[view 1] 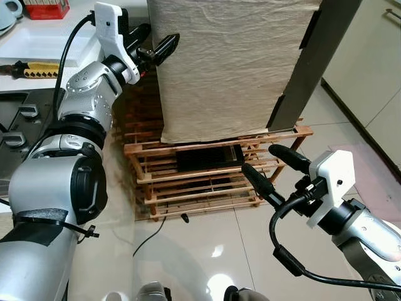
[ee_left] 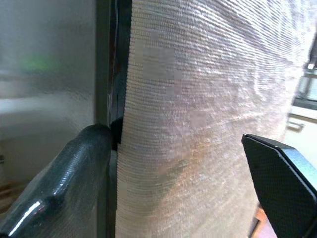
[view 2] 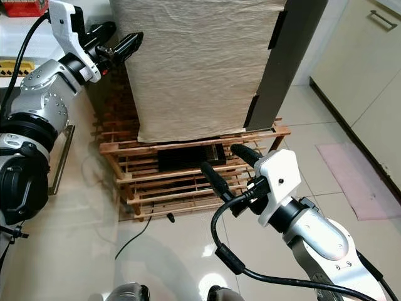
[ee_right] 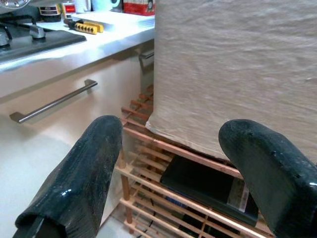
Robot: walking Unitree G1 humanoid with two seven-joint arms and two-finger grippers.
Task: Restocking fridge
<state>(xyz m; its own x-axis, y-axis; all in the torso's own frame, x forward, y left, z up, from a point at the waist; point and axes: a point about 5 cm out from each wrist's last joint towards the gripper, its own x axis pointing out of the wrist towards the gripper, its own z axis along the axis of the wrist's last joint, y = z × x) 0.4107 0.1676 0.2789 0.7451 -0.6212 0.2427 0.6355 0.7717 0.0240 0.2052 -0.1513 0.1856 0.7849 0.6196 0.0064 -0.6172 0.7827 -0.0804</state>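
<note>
At the upper left of the frame, the left gripper [view 1: 164, 47] spreads wide at the cloth-covered fridge [view 1: 232, 63] edge — it could snag cloth. The right gripper [view 1: 272, 166] hangs spread, empty.

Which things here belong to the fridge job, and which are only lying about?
Part of the job:
- fridge under a beige cloth cover
- left claw, open at the fridge's edge
- right claw, open, low in front

Lying about:
- wooden rack
- black device in the rack
- yellow tool on the counter
- stove

Silver jointed arms, white wrist brackets, looping black cables, long glossy black fingers [view 1: 260, 182]
</note>
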